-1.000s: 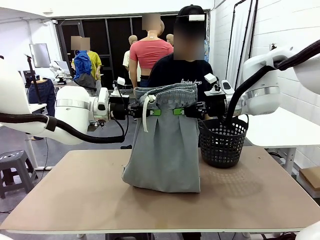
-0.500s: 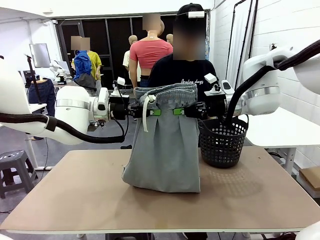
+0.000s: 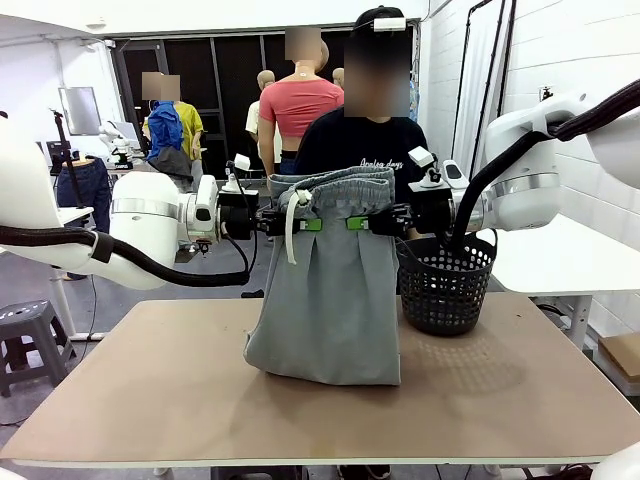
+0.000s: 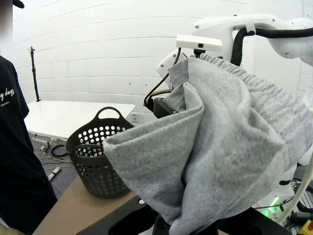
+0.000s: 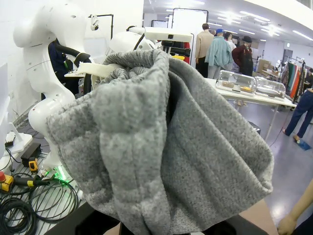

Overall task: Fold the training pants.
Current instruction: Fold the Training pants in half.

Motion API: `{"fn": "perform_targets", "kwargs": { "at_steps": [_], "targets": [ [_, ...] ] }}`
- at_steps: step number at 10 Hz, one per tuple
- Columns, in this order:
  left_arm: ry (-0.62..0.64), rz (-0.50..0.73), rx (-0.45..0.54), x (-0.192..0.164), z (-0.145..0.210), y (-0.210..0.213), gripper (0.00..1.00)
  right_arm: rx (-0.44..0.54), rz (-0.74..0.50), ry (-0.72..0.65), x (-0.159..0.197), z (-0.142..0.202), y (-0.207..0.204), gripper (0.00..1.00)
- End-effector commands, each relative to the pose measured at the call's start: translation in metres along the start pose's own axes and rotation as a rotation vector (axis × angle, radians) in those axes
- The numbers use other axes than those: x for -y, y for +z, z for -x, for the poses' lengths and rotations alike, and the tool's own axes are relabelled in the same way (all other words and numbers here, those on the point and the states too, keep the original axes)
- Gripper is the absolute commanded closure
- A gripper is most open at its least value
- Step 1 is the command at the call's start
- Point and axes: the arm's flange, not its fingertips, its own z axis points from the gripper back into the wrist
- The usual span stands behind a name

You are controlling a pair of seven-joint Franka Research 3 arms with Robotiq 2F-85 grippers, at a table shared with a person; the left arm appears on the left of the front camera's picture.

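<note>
Centrally above the bench (image 3: 150, 400), the light grey training pants (image 3: 325, 300) hang in the air, held up by their gathered elastic waistband (image 3: 340, 185) between the two robot arms. The hold looks meant to let the fabric drop straight and smooth out under its own weight before it is laid down for folding; the lower end hangs flat, with a straight bottom edge. A white drawstring (image 3: 291, 225) dangles down the front from the waistband on the picture's left.

The left gripper (image 3: 308, 224) comes in level from the left, pinched tight on the cloth just below the waistband, its green pads showing against the grey. The right gripper (image 3: 358, 223) mirrors it from the right side, likewise clamped narrow on the pants, the two close together near the middle of the garment. In each wrist view, grey knit drapes over the fingers and hides them.

Just beside the pants, on the right, a black plastic mesh basket (image 3: 445, 285) stands upright on the bench. Behind the garment, a person in a dark T-shirt (image 3: 365, 145) stands at the far side.
</note>
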Motion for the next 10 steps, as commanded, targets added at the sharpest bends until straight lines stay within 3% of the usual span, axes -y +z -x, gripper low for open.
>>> {"fn": "perform_targets", "kwargs": {
  "at_steps": [1,10],
  "targets": [
    [0.001,-0.009,-0.001,0.0006,-0.0034,-0.0013,1.0,0.015,0.007,-0.005,-0.0034,-0.0002,-0.0013,1.0],
    [0.0,0.0,0.0,0.0,0.0,0.0,1.0,0.0,0.0,0.0,0.0,0.0,0.0,1.0]
  ]
}}
